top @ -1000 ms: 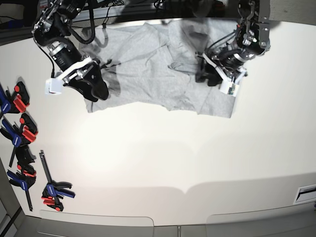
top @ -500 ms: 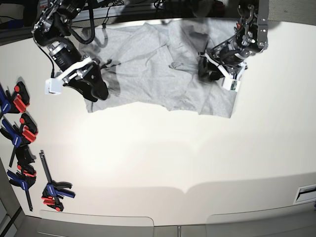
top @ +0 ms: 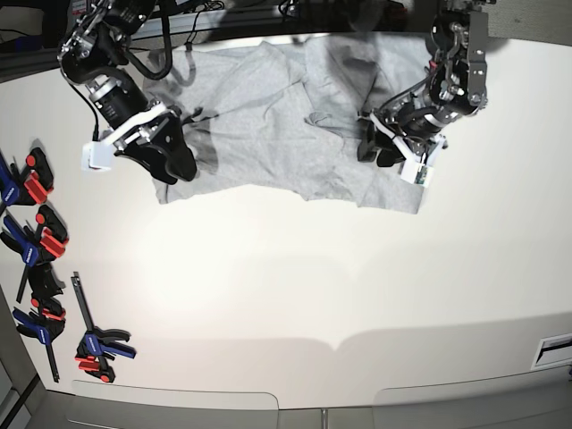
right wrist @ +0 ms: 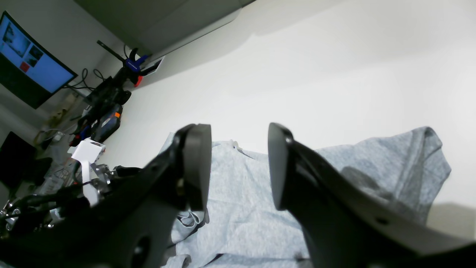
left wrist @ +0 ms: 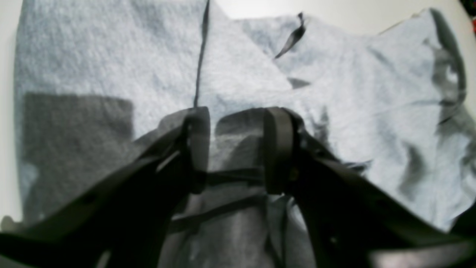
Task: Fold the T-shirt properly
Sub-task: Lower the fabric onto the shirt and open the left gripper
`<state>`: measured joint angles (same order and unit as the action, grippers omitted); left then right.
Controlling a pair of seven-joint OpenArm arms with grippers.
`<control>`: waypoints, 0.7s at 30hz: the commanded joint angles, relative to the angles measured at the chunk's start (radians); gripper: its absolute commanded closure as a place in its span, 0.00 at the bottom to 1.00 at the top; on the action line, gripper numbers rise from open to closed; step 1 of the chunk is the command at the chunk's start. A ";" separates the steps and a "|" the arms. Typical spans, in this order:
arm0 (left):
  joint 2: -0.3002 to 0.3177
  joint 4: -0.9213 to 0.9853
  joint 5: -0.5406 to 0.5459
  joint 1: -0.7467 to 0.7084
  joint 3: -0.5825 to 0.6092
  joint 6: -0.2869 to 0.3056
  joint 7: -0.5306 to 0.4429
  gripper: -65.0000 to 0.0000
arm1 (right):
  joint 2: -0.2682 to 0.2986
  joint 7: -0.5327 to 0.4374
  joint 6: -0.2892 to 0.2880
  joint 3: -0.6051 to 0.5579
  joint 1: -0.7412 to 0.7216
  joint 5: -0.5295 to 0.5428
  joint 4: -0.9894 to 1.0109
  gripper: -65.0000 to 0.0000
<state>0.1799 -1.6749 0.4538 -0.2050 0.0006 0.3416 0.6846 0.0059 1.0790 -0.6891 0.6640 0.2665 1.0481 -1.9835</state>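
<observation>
Left pincer apart over rumpled light heather-grey cotton T-shirt, frame right; right pincer apart, empty. Risk: grabbing several layers, skewing fold.

Left pincer, jaws apart, over the wrinkled grey T-shirt.

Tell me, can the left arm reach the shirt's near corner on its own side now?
Probably yes. The left gripper hangs open over the T-shirt, close to that corner, with nothing lying between them.
</observation>
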 commanded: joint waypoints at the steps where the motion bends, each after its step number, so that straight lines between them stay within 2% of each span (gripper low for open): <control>1: 0.002 -0.016 0.008 0.008 0.000 0.002 -0.016 0.63 | 0.008 -0.024 -0.009 0.003 -0.006 0.029 -0.020 0.64; 3: 0.004 -0.016 0.007 0.009 0.000 -0.018 -0.001 0.61 | 0.008 -0.024 -0.009 0.003 -0.006 0.029 -0.020 0.64; 8: 0.003 -0.016 0.016 0.008 0.000 -0.020 0.049 0.61 | 0.008 -0.024 -0.009 0.003 -0.006 0.029 -0.020 0.64; 11: 0.003 -0.016 0.091 0.008 0.000 -0.020 0.096 0.61 | 0.008 -0.024 -0.009 0.003 -0.006 0.029 -0.020 0.64; 14: 0.002 -0.016 0.135 0.008 0.000 -0.012 0.100 0.62 | 0.008 -0.024 -0.009 0.003 -0.006 0.029 -0.020 0.64; 16: 0.003 -0.016 0.117 0.009 0.000 -0.013 0.100 0.62 | 0.008 -0.024 -0.009 0.003 -0.006 0.029 -0.020 0.64; 19: 0.004 -0.016 0.024 0.012 -0.014 -0.017 0.099 0.62 | 0.008 -0.024 -0.009 0.003 -0.006 0.029 -0.020 0.64; 21: 0.004 -0.016 0.029 0.011 -0.053 -0.022 0.101 0.62 | 0.008 -0.024 -0.009 0.003 -0.006 0.029 -0.020 0.64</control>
<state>0.1791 -1.6749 0.4732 -0.2043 -0.0479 0.3206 0.8059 0.0059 1.0786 -0.6891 0.6640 0.2665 1.0481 -1.9835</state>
